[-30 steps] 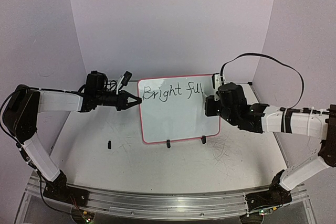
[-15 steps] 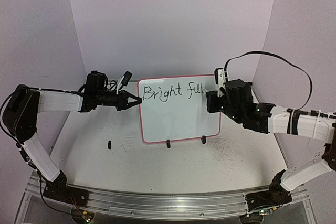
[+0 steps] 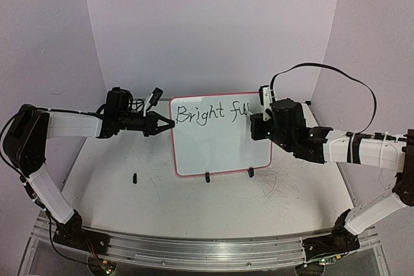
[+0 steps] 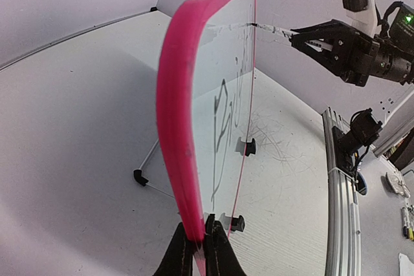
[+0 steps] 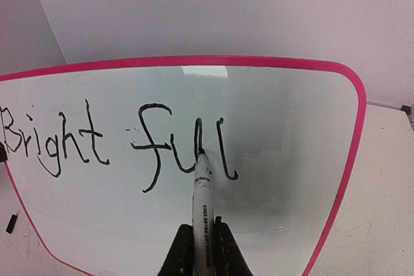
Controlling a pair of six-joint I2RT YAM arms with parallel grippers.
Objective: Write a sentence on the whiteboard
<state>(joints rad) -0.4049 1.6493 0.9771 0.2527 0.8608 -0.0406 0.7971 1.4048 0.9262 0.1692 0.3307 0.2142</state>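
Note:
The whiteboard (image 3: 220, 140) with its pink-red frame stands upright on black clip feet at the table's middle. The sentence (image 5: 116, 140) reads "Bright fu" plus one more hooked stroke, in black. My left gripper (image 3: 167, 123) is shut on the whiteboard's left edge (image 4: 184, 159), seen edge-on in the left wrist view. My right gripper (image 5: 202, 250) is shut on a white marker (image 5: 201, 205); its tip rests on the board between the "u" and the last stroke. In the top view the right gripper (image 3: 257, 124) is at the board's upper right.
Old marker scribbles (image 3: 275, 182) mark the table right of the board. A small black piece (image 3: 134, 178) lies on the table left of the board. The purple back wall stands close behind. An aluminium rail (image 3: 194, 253) runs along the near edge.
My right gripper with the marker drew back to the right from the board, then returned left to it. The left arm has not moved.

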